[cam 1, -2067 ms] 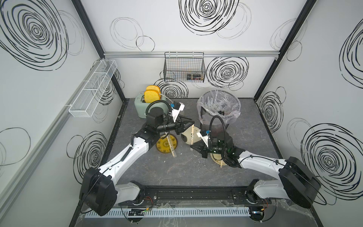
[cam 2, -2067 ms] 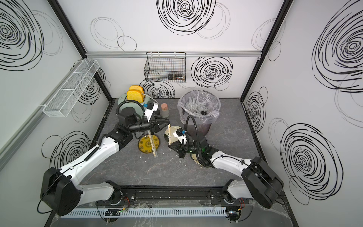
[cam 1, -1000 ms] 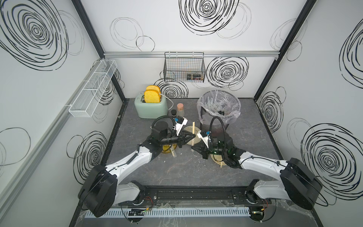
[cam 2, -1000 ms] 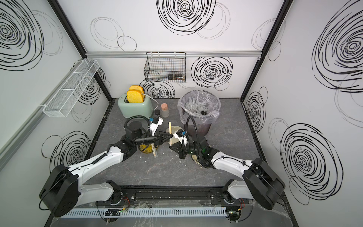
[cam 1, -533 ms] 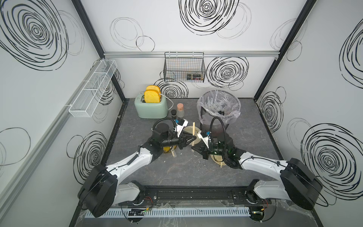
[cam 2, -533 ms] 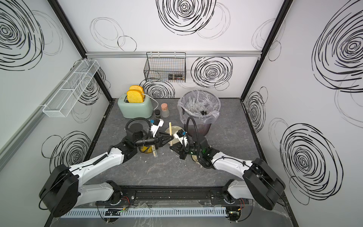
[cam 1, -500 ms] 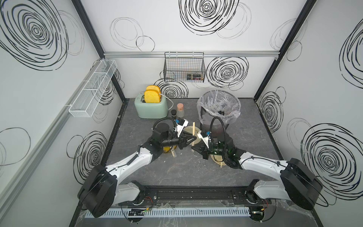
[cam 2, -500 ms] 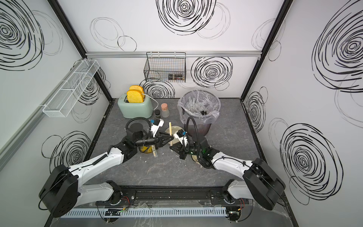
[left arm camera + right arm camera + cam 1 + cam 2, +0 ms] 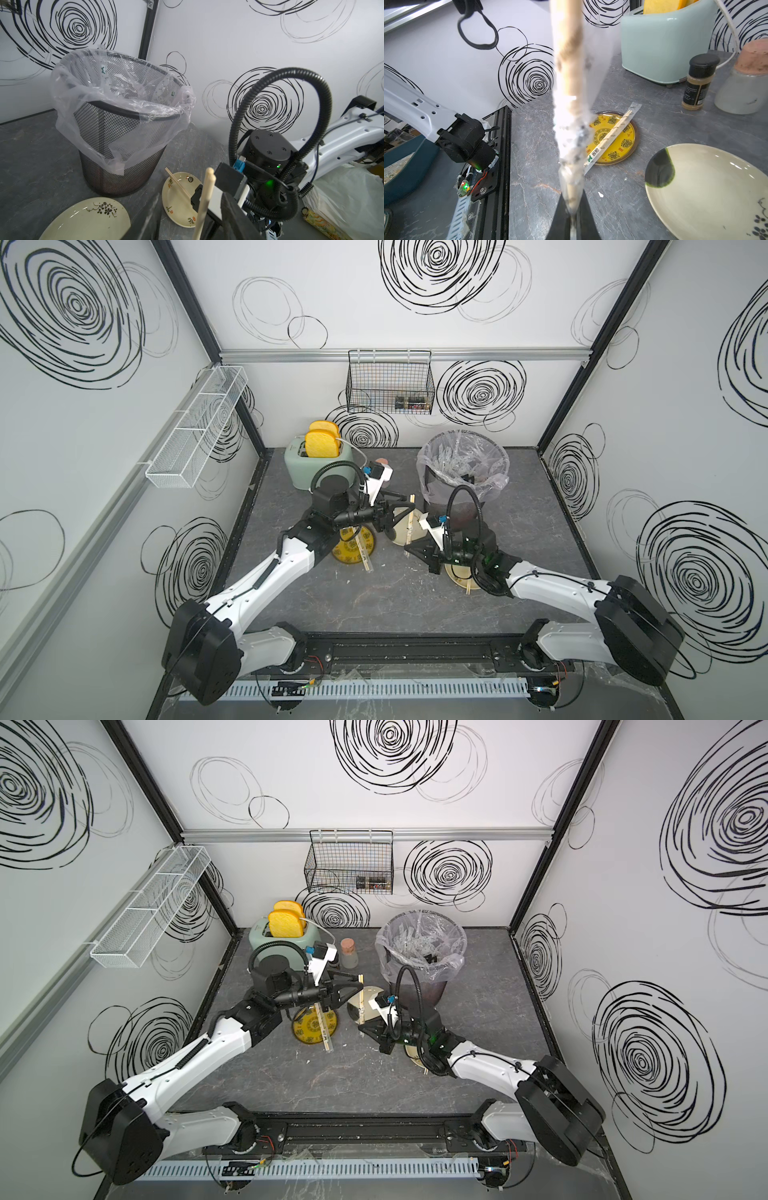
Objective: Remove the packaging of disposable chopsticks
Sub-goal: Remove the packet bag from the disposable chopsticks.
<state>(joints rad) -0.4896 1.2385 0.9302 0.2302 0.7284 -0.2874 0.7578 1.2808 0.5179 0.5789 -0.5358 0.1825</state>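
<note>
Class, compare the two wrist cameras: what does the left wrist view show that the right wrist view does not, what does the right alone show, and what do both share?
Left wrist view only: the mesh wastebasket with its clear liner, and a small cream plate carrying bare chopsticks.
Right wrist view only: the mint toaster, a spice jar, and the yellow plate with a sleeved pair lying across it.
Both: the flowered cream plate and the raised chopstick pair.

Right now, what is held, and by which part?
The right pincer pinches the chopstick pair at its sleeved lower end; the left pincer is open, holding nothing.
</note>
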